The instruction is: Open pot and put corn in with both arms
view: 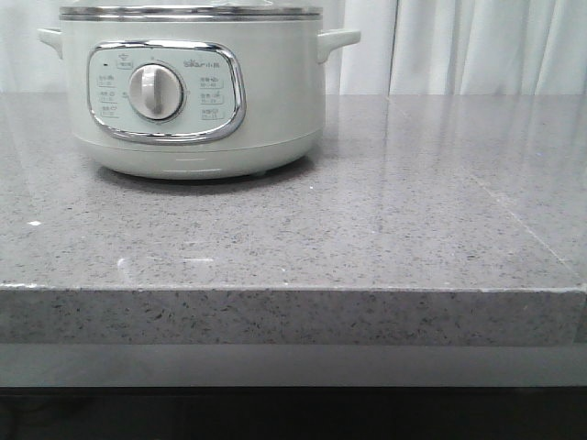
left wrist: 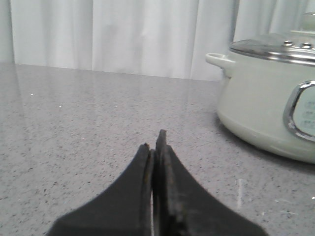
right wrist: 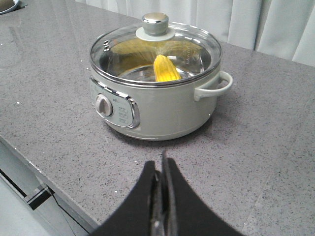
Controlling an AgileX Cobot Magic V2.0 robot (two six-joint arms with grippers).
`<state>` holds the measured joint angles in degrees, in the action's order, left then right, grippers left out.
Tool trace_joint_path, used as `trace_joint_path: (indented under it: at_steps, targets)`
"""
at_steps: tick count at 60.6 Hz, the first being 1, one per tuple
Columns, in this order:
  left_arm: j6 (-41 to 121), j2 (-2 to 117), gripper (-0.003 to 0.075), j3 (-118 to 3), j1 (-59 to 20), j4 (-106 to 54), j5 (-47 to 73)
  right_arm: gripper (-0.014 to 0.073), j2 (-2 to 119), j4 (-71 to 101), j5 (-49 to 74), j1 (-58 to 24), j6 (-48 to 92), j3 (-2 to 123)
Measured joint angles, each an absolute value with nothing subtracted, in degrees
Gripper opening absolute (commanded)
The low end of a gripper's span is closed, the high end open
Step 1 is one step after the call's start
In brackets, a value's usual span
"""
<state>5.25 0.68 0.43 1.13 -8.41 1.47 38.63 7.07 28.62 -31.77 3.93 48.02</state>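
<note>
The pale-green pot (view: 193, 101) stands at the back left of the grey counter, its dial facing me. It also shows in the left wrist view (left wrist: 268, 103) and the right wrist view (right wrist: 157, 93). A glass lid (right wrist: 155, 46) with a pale-green knob sits on the pot. The yellow corn (right wrist: 166, 69) lies inside the pot under the lid. My left gripper (left wrist: 155, 142) is shut and empty, low over the counter beside the pot. My right gripper (right wrist: 160, 164) is shut and empty, higher up and short of the pot. Neither gripper shows in the front view.
The grey speckled counter (view: 385, 238) has its front edge close to me. White curtains (view: 477, 46) hang behind it. A dish rim (right wrist: 7, 5) peeks in at one far corner of the right wrist view.
</note>
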Motion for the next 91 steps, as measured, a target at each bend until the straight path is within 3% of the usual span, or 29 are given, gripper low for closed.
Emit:
trace_joint_path:
  at_steps: [91]
  targets:
    - [5.25,-0.23,-0.0020,0.43,4.01,-8.58,0.51,-0.0067,38.50,7.07,28.53,-31.77,3.93,47.87]
